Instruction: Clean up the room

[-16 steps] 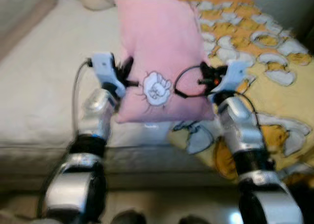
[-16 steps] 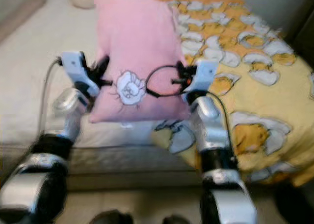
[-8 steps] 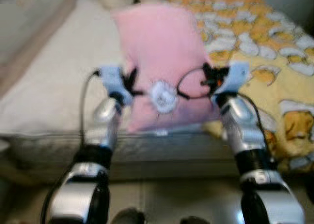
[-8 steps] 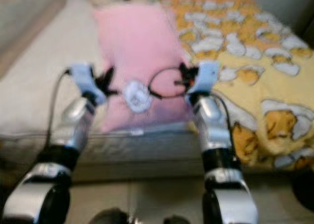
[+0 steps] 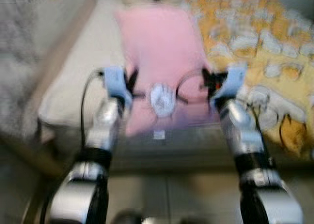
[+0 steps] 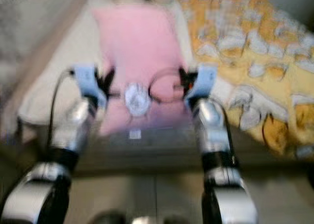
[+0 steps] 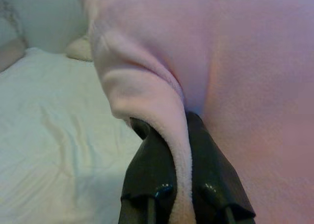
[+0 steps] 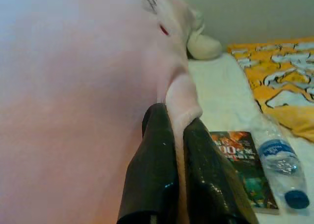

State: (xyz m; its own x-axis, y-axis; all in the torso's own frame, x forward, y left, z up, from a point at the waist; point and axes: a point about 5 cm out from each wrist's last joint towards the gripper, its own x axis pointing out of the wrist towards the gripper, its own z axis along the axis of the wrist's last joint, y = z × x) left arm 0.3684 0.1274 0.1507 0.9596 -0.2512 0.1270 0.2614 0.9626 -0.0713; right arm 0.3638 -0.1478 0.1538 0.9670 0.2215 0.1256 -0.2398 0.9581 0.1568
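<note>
Beside the pillow (image 8: pixel 73 86) on the bed (image 7: pixel 49 150): one book (image 8: pixel 243 160), one bottle (image 8: pixel 277 160), a yellow quilt (image 5: pixel 265 71) at 2 o'clock. Pillow held up over the bed edge, left claw (image 7: pixel 181 130) pinched shut on its 9 o'clock edge, right claw (image 8: pixel 174 121) on its 3 o'clock edge. Versus a second ago: same grip, view pulled back, blurrier, more floor (image 5: pixel 171 194) at 6 o'clock.
</note>
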